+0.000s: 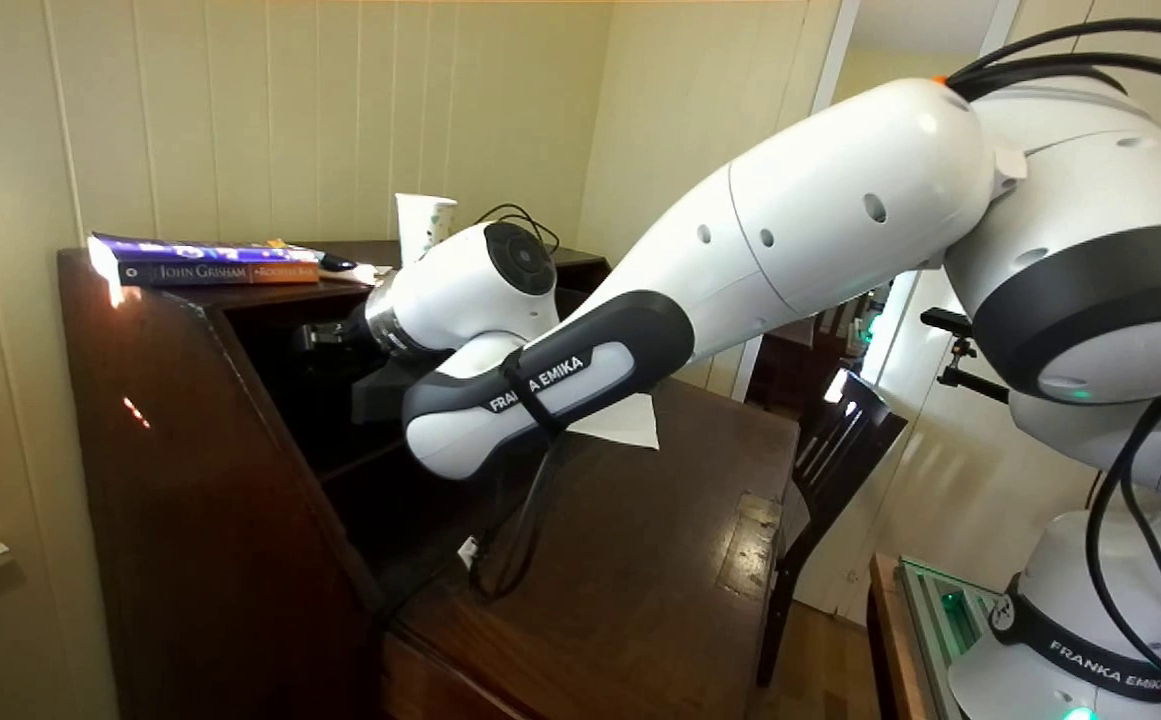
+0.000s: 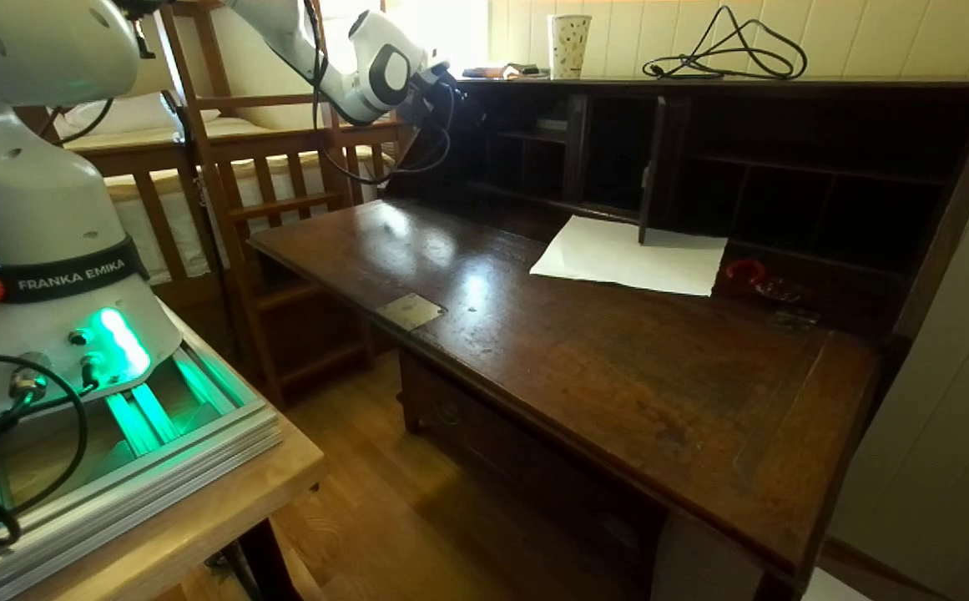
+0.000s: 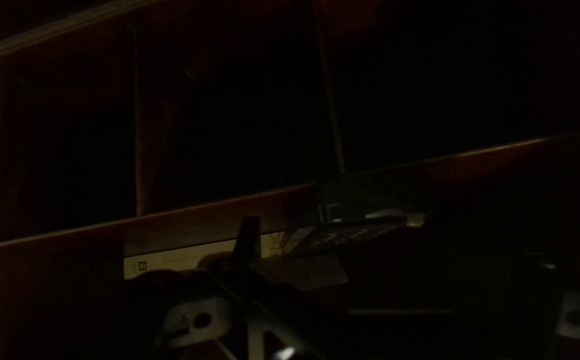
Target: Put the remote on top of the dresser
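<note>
The dresser is a dark reddish-brown slant-front desk (image 1: 170, 500) with its front panel folded down; it also shows in an exterior view (image 2: 618, 367). My gripper (image 1: 312, 345) reaches into the dark inner shelves, just below the narrow top; it also shows at the shelves' far end (image 2: 461, 104). In the wrist view the gripper (image 3: 389, 250) has its left finger spread wide; the right finger is almost lost in darkness. A dark object with rows of small pale marks, apparently the remote (image 3: 352, 235), lies ahead between the fingers, apart from the left one. The exterior views do not show it.
On the dresser top are books (image 1: 230, 272), a paper cup (image 1: 425, 225) and a coiled black cable (image 2: 726, 63). A white sheet (image 2: 626, 259) lies on the folded-down panel. A small inner door (image 2: 653, 171) stands open. A shelf board (image 3: 70, 232) runs above the gripper.
</note>
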You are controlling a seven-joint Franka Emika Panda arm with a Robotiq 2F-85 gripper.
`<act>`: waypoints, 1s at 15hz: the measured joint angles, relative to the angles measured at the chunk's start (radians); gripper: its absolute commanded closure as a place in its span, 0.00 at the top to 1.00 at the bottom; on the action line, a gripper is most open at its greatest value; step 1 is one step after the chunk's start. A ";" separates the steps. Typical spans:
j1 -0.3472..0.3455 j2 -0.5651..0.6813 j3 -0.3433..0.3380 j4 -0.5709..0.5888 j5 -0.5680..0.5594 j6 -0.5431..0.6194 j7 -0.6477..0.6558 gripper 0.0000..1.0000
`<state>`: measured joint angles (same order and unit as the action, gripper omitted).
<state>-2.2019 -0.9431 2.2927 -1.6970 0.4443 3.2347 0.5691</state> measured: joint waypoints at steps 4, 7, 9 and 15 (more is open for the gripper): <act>-0.029 -0.043 0.009 0.070 0.018 -0.044 0.021 1.00; -0.042 -0.081 0.008 0.124 0.027 -0.071 0.041 0.72; -0.046 -0.104 0.001 0.152 0.028 -0.083 0.056 0.59; -0.024 -0.128 -0.042 0.153 0.029 -0.114 0.079 0.38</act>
<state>-2.2258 -1.0714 2.2508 -1.5441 0.4729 3.1206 0.6482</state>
